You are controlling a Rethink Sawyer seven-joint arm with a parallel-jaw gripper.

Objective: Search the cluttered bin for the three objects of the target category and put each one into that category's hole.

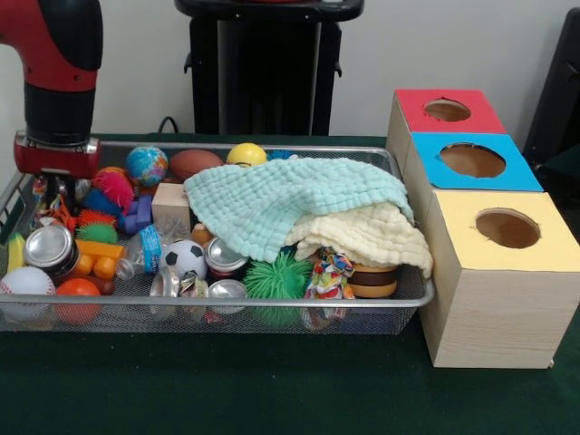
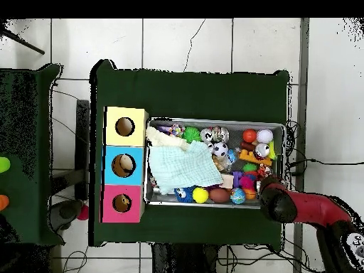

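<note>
A wire mesh bin [image 1: 272, 304] [image 2: 220, 120] is full of clutter. My gripper [image 1: 54, 186] hangs from the red and black arm [image 2: 281, 202] and dips into the bin's far left corner in the front view, among spiky toys. Balls lie about: a globe ball [image 1: 147, 165], a brown football [image 1: 195, 163], a yellow ball [image 1: 246, 154], a soccer ball [image 1: 186, 257], a baseball [image 1: 25, 283] and an orange ball [image 1: 79, 290]. Shiny cans [image 1: 50, 249] [image 1: 224, 256] sit near the front. A mint cloth [image 1: 290, 204] [image 2: 183, 167] and a cream cloth [image 1: 372, 236] cover the right half.
Three wooden boxes stand in a row right of the bin, each with a round hole on top: red [image 1: 446, 111] [image 2: 122, 202], blue [image 1: 471, 160] [image 2: 124, 165], yellow [image 1: 507, 228] [image 2: 125, 126]. A wooden block [image 1: 170, 204], a green spiky ball [image 1: 276, 276] and a burger toy [image 1: 373, 281] lie in the bin.
</note>
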